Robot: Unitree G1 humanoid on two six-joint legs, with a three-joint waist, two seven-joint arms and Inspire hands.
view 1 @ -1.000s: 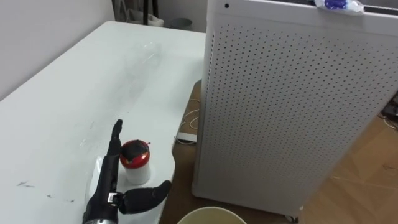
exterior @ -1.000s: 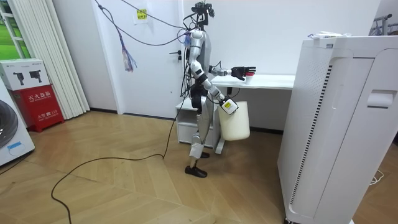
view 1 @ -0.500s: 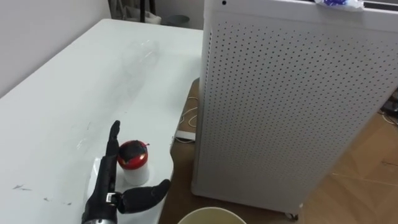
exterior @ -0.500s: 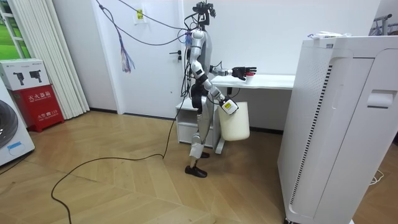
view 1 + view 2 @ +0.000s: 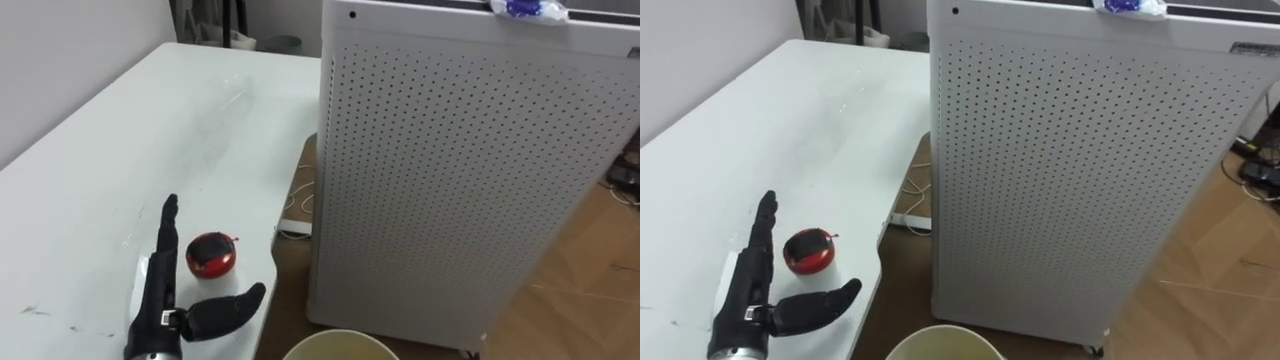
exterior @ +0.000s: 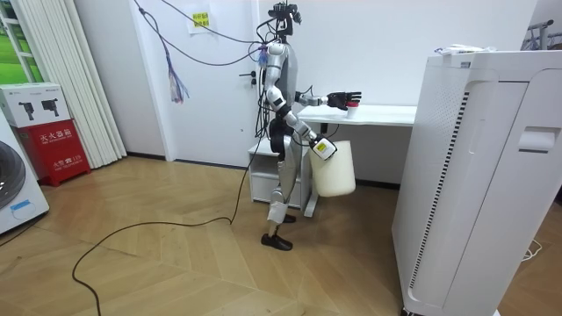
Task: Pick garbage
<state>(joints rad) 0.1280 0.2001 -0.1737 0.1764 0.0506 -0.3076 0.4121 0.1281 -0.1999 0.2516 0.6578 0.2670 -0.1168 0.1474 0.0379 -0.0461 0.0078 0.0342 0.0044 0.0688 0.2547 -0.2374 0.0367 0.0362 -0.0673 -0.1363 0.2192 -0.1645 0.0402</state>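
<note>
A small thing with a round red top [image 5: 211, 255] stands near the front right corner of the white table [image 5: 110, 140]. My left hand [image 5: 158, 300] is held open above the table just to its left, fingers straight and pointing away, thumb spread out below the red thing and apart from it. A faint smear or glare shows farther back on the table. In the room view my right hand [image 6: 317, 147] is low at the table's edge with a cream bin [image 6: 335, 171] hanging at it; its fingers are too small to read. The bin's rim [image 5: 335, 345] shows below me.
A tall white perforated cabinet [image 5: 450, 170] stands close on the right, with a blue and white wrapper [image 5: 525, 8] on its top. A narrow gap of wooden floor with a white cable [image 5: 300, 205] lies between table and cabinet. I stand at the table's end.
The whole picture has shifted a little. My left hand has drawn slightly to the left of the red-topped thing and stays open. The bin still hangs at my right side.
</note>
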